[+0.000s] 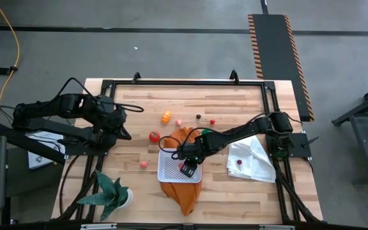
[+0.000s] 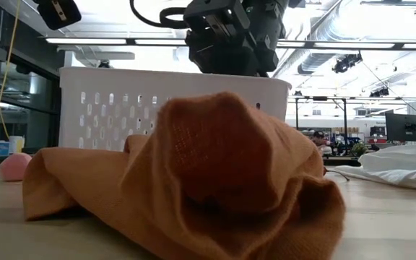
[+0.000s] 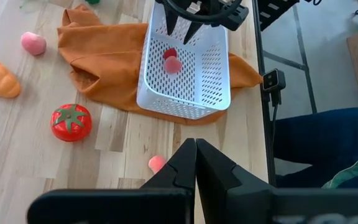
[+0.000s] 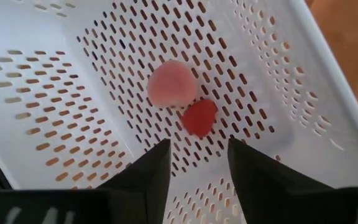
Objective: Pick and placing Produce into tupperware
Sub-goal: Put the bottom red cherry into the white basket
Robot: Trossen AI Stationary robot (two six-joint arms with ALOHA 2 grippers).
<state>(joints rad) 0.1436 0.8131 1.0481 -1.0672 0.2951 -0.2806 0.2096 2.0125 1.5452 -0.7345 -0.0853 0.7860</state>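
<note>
The white perforated container (image 1: 179, 165) rests on the orange cloth (image 1: 183, 191). A pink piece (image 4: 172, 83) and a red piece (image 4: 199, 117) lie on the container's base. My right gripper (image 4: 199, 155) hangs open and empty just above the container, fingers pointing down into it; it also shows in the high view (image 1: 187, 167). My left gripper (image 3: 196, 163) is shut and empty over the table's left part (image 1: 117, 119). A tomato (image 1: 154, 136), an orange piece (image 1: 166, 117) and a pink piece (image 1: 144, 164) lie loose on the table.
Small pink (image 1: 179, 122), dark (image 1: 198, 117) and red (image 1: 213, 121) pieces lie toward the far edge. A white cloth (image 1: 254, 160) with a red piece (image 1: 239, 162) on it lies to the right. A green potted plant (image 1: 110, 193) stands at the near left.
</note>
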